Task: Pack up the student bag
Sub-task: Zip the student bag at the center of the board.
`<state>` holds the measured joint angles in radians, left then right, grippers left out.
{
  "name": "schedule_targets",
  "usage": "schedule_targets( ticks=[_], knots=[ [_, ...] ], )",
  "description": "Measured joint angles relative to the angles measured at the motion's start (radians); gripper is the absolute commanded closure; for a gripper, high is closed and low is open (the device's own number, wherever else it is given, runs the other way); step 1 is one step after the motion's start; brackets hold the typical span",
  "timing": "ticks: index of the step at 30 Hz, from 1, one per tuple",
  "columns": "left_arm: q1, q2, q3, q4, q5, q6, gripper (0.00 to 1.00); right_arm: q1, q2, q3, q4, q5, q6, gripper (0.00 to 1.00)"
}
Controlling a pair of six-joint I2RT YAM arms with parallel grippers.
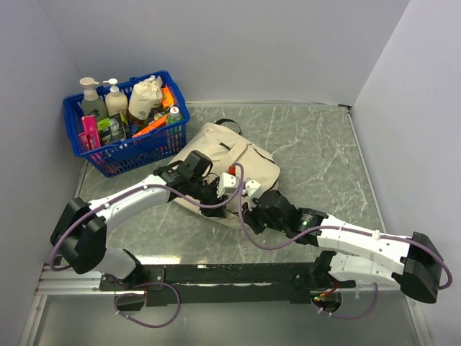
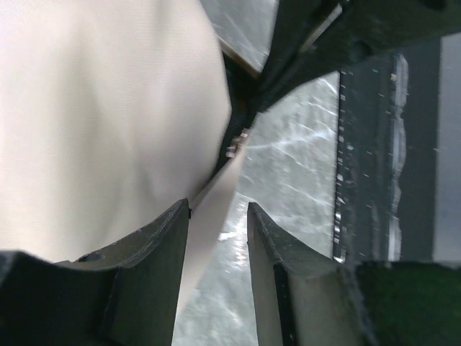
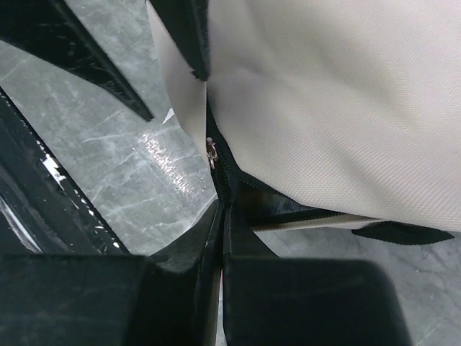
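The student bag (image 1: pixel 245 155) is a cream-beige fabric backpack with black trim, lying flat in the middle of the table. Both grippers meet at its near edge. My left gripper (image 2: pixel 218 216) is open; a beige strip of the bag's edge runs between its fingers (image 2: pixel 162 238), close to the left one, with marble showing in the gap. My right gripper (image 3: pixel 222 207) is shut on the bag's black zipper trim (image 3: pixel 238 180), just below the metal zipper pull (image 3: pixel 211 151). From above, the left gripper (image 1: pixel 232 187) and right gripper (image 1: pixel 246 209) hide that edge.
A blue plastic basket (image 1: pixel 108 158) stands at the back left, touching the bag's far corner, and holds pump bottles (image 1: pixel 92 97), a small cream pouch (image 1: pixel 146 97) and orange items. Grey walls close in the marble table (image 1: pixel 317 151). A black rail (image 1: pixel 230 274) runs along the near edge.
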<state>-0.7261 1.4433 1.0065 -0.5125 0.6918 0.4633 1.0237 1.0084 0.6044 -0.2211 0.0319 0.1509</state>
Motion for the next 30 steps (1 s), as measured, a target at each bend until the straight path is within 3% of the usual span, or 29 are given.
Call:
schedule_targets(
  ticks=[8, 12, 17, 20, 27, 30],
  knots=[
    [-0.003, 0.002, 0.0, 0.066, -0.023, 0.02, 0.59, 0.002, -0.021, 0.005, -0.018, -0.006, 0.034, 0.94],
    [-0.006, 0.002, -0.005, 0.089, -0.018, 0.026, 0.68, 0.006, -0.035, 0.005, -0.023, -0.016, 0.044, 0.75],
    [-0.014, 0.002, -0.037, 0.1, -0.01, 0.042, 0.76, 0.017, -0.068, 0.005, -0.025, -0.044, 0.056, 0.73],
    [-0.02, 0.002, -0.046, 0.092, -0.008, 0.053, 0.76, 0.022, -0.081, 0.005, -0.02, -0.052, 0.059, 0.75],
    [-0.021, 0.002, -0.048, 0.08, -0.005, 0.06, 0.77, 0.022, -0.083, 0.005, -0.004, -0.052, 0.062, 0.97],
    [-0.021, 0.002, -0.048, 0.077, -0.003, 0.06, 0.79, 0.022, -0.077, 0.005, -0.003, -0.051, 0.064, 1.0]
  ],
)
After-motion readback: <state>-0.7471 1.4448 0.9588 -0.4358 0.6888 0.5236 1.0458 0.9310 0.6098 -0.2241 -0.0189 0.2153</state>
